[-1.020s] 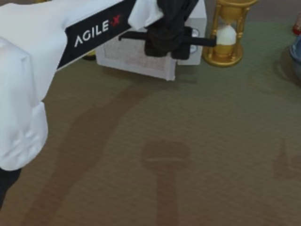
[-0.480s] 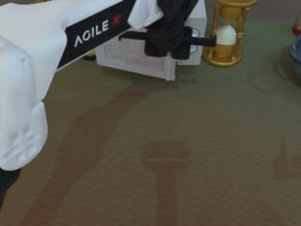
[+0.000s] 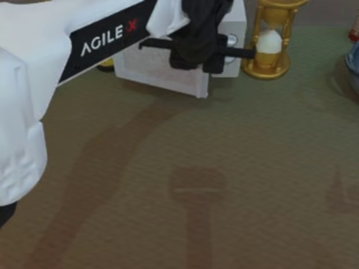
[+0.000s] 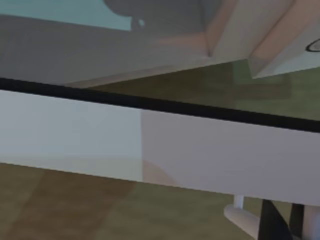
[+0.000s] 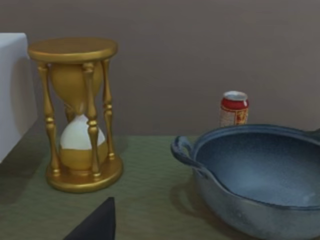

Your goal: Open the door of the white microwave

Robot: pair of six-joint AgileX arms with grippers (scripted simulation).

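Fingers of the left gripper (image 3: pixel 197 47) (grip state hidden, I cannot tell) sat over the door (image 3: pixel 162 70) of the white microwave (image 3: pixel 233 22) at 12 o'clock on the desk (image 3: pixel 224 168). Door looked barely ajar; pulling toward 6 o'clock seemed next.

You have one boxy white microwave (image 3: pixel 185 61) with one mesh-windowed white door (image 3: pixel 160 70), one gold-framed hourglass (image 5: pixel 77 117) holding white sand, one speckled blue-grey metal pot (image 5: pixel 260 175), one red drink can (image 5: pixel 234 109), and one white AgileX arm (image 3: pixel 67 61) in view.
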